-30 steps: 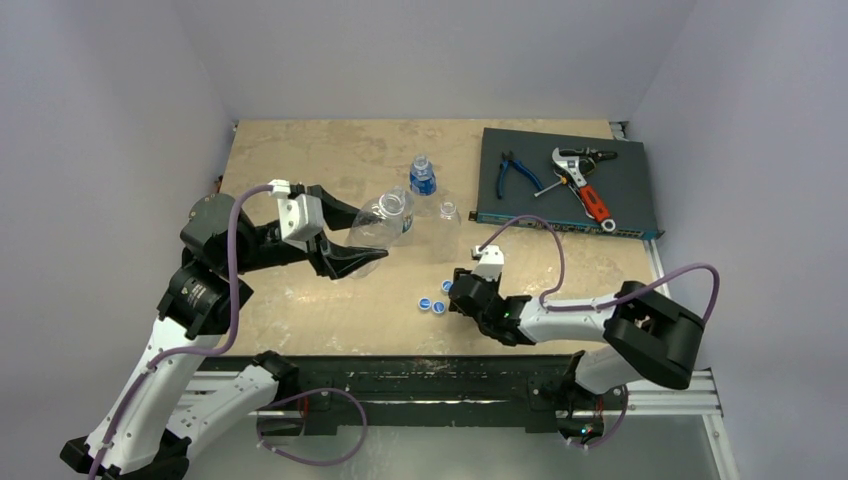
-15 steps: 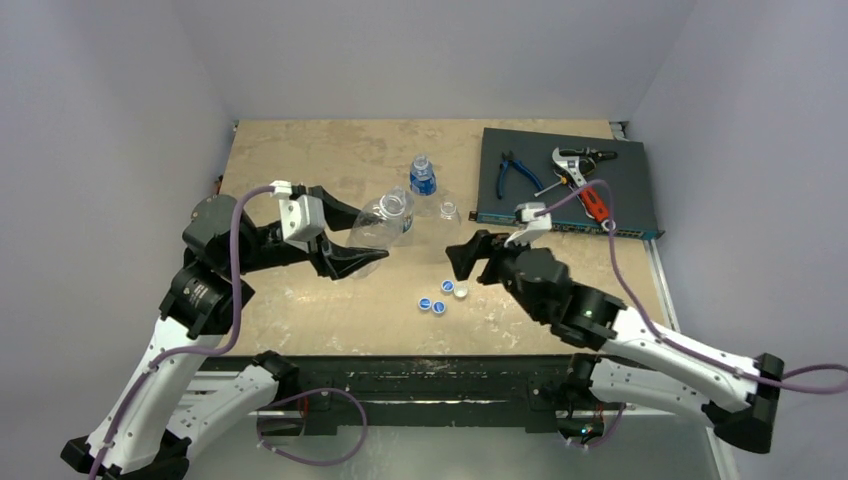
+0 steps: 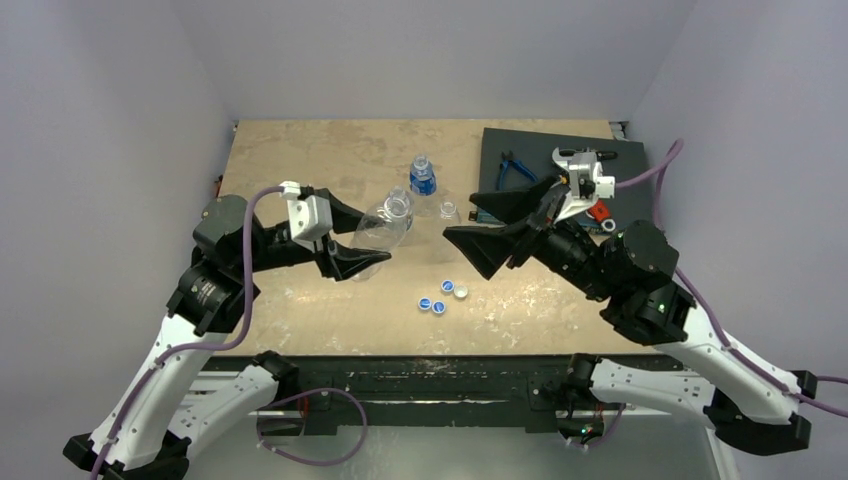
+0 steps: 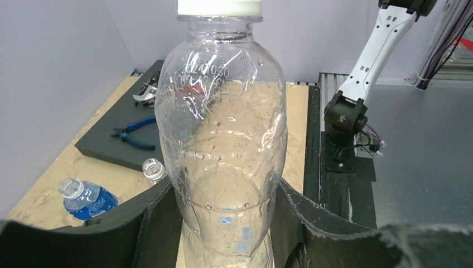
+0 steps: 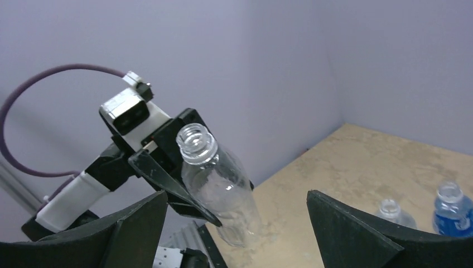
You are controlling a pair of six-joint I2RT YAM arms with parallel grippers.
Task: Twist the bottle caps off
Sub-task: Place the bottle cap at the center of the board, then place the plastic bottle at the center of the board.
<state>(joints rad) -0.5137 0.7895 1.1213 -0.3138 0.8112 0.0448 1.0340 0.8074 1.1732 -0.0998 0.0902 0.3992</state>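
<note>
My left gripper [image 3: 362,240] is shut on a clear unlabelled bottle [image 3: 382,228], holding it tilted above the table. The bottle [image 4: 223,139] fills the left wrist view between the two black fingers [image 4: 150,223]. In the right wrist view its mouth [image 5: 195,139] looks open, with no cap. My right gripper [image 3: 465,220] hangs open in the air to the right of the bottle, with nothing between its fingers [image 5: 346,229]. Three blue caps [image 3: 432,304] and a white cap [image 3: 461,292] lie on the table below. A labelled bottle [image 3: 422,178] and a clear uncapped bottle [image 3: 449,212] stand behind.
A dark flat box [image 3: 620,170] at the back right carries blue pliers [image 3: 515,168] and a wrench [image 3: 598,208], partly hidden by my right arm. Walls close in the table on three sides. The standing bottles [image 5: 452,212] sit close to the right of the held one.
My right gripper opened wide and left a white cap beside the blue caps. The right arm then rose and swung back toward the held bottle. The left arm barely shifted.
</note>
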